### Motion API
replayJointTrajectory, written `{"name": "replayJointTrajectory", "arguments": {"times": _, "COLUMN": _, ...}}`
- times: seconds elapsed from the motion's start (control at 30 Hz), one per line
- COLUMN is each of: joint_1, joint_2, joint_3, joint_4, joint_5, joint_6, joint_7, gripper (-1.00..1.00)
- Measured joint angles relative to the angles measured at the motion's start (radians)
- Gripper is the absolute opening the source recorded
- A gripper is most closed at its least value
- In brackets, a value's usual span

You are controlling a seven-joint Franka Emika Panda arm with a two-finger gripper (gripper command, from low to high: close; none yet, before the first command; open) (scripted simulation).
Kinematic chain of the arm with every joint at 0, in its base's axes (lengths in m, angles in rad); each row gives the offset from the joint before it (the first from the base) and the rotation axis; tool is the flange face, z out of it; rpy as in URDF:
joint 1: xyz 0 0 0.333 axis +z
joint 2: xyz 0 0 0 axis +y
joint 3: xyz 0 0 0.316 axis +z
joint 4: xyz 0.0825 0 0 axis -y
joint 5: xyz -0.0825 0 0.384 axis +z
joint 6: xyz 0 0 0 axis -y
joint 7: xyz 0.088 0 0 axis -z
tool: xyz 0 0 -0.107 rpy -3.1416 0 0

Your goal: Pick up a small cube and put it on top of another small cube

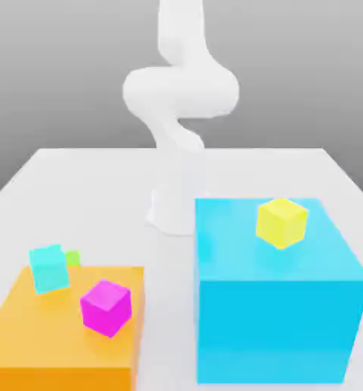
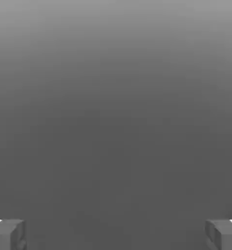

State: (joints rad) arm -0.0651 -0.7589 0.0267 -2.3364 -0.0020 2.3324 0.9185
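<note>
The small cube [image 1: 72, 258], tiny and bright green, sits at the exterior view's left, half hidden behind a larger cyan cube [image 1: 49, 267] at the far edge of a flat orange block [image 1: 31, 336]. A magenta cube [image 1: 105, 307] rests on the same block, nearer the front. In the hand view my gripper [image 2: 116, 235] is open: its two grey fingertips [image 2: 8, 234] stand far apart with nothing between them, against plain grey background. The white arm [image 1: 176, 99] rises from its base at the table's middle and leaves the exterior view at the top.
A big cyan block [image 1: 276, 305] stands at the exterior view's right with a yellow cube [image 1: 281, 221] on top. The arm's base [image 1: 171, 210] stands just behind it. The white table [image 1: 85, 191] stretches between and behind the two blocks.
</note>
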Motion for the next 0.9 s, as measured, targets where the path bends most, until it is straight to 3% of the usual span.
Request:
{"name": "replayJointTrajectory", "arguments": {"times": 0.5, "joint_1": -0.385, "joint_2": 0.255, "joint_3": 0.131, "joint_4": -0.219, "joint_5": -0.010, "joint_6": 0.196, "joint_7": 0.711, "gripper": 0.00}}
{"name": "replayJointTrajectory", "arguments": {"times": 0.9, "joint_1": -0.657, "joint_2": 0.458, "joint_3": 0.179, "joint_4": -0.393, "joint_5": -0.021, "joint_6": 0.351, "joint_7": 1.275, "gripper": 0.00}}
